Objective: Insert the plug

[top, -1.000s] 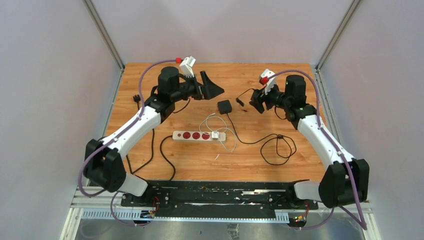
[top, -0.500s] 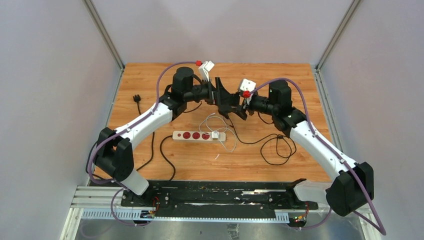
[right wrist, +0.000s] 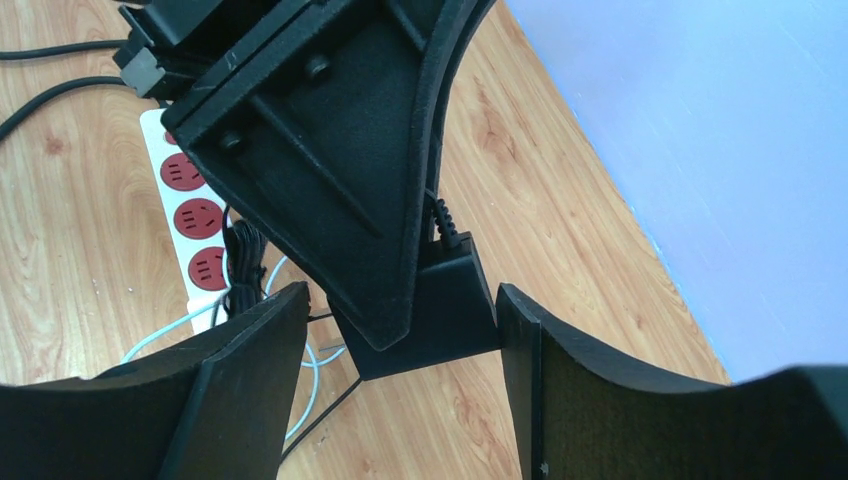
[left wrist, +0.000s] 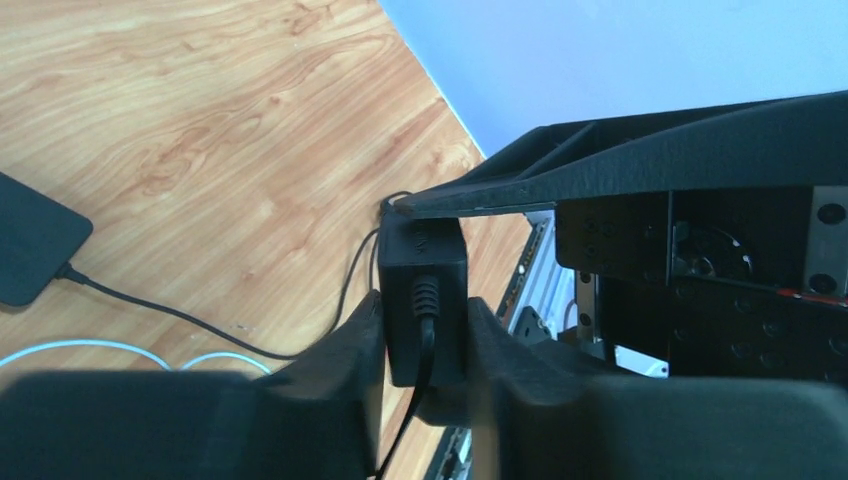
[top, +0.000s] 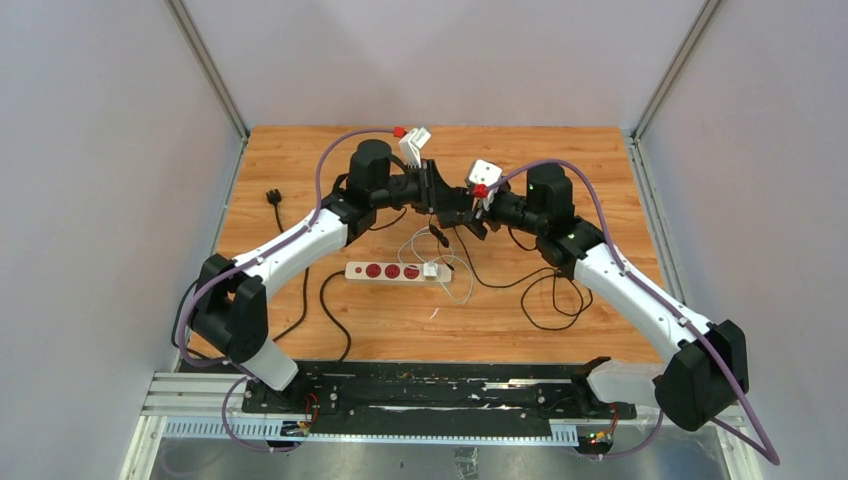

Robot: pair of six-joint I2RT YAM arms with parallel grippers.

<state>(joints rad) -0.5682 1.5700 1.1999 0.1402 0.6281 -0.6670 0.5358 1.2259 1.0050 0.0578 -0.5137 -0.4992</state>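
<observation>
Because a plug has to meet its socket prongs-first, the two arms come together above the middle of the light wooden table (top: 600,160), apparently to sort out the grasp before any insertion. The left fingers (left wrist: 350,360) are closed on the black boxy plug (left wrist: 422,255). They pinch its two flat sides, with the ribbed cable collar facing the left wrist camera, so the block hangs in mid-air clear of the table. The right fingers (right wrist: 250,370) stand spread wide on either side of the same block, gripping it across its wider span. That reads as a handover or regrasp, one arm steadying while the other lines up. Nearer the bases lies the long white power strip with red sockets (top: 385,271); a small white charger (top: 431,269) occupies one end and three red sockets are free. A flat black adapter brick (left wrist: 30,240) rests on the wood, its thin black cable (left wrist: 150,307) trailing away across the table
</observation>
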